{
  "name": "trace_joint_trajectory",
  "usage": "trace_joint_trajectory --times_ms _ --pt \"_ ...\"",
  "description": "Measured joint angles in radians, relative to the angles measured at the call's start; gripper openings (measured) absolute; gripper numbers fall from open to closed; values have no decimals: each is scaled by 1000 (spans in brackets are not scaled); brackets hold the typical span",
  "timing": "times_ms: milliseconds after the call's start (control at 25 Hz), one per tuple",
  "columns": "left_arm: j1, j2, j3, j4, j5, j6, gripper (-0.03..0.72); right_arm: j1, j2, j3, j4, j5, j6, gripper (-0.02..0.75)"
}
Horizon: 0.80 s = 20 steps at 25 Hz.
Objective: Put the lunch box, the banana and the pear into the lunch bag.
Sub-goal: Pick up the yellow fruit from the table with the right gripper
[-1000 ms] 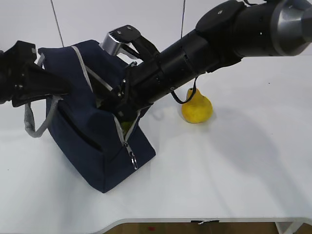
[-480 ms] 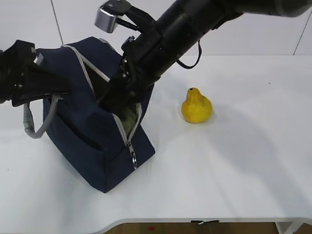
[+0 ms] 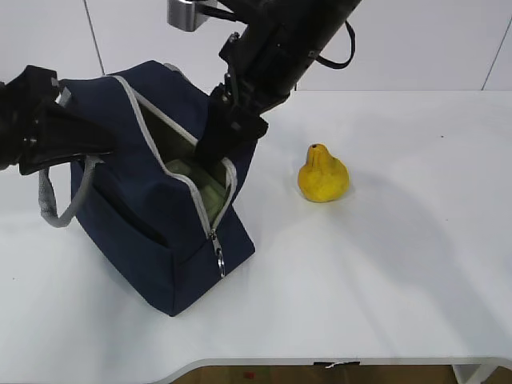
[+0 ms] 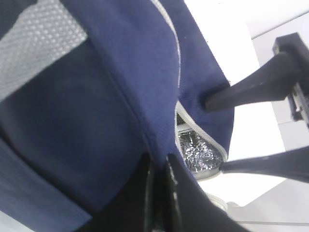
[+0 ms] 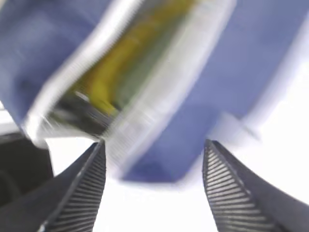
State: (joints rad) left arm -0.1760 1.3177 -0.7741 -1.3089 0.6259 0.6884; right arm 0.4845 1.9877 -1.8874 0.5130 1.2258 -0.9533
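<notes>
The navy lunch bag [image 3: 152, 232] stands at the left of the table with its zipper open. My left gripper [image 4: 158, 166] is shut on the bag's fabric near its top edge and holds that side up. Just above the opening, my right gripper [image 5: 152, 150] hangs open with nothing between its fingers; the exterior view shows its fingers [image 3: 218, 150] at the bag's mouth. Inside the bag the blurred right wrist view shows a yellow streak, the banana [image 5: 113, 65], beside a greenish surface [image 3: 180, 166] that may be the lunch box lid. The pear [image 3: 322, 174] sits on the table right of the bag.
A grey webbing handle [image 3: 50, 200] hangs off the bag's left side. The zipper's ring pull [image 3: 218, 262] dangles at the bag's front corner. The white table's front edge [image 3: 336, 362] runs along the bottom of the exterior view.
My right arm has risen out of the bag and swung upward, so the opening now shows. The left gripper, the bag and the pear have stayed put.
</notes>
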Motion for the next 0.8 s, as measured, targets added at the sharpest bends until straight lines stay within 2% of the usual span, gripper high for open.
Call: trace_joint_trajectory --times_ms 160,520,640,800 --pt "0 0 0 0 0 0 1 0 -8 -15 -36 6 39 498" --pt "0 0 0 0 0 0 1 -5 -146 -19 -281 16 218 498" --pt "0 0 0 0 0 0 1 -38 -154 -19 -310 19 388 498" --pt "0 0 0 0 3 0 1 -136 -154 -19 -322 19 597 499"
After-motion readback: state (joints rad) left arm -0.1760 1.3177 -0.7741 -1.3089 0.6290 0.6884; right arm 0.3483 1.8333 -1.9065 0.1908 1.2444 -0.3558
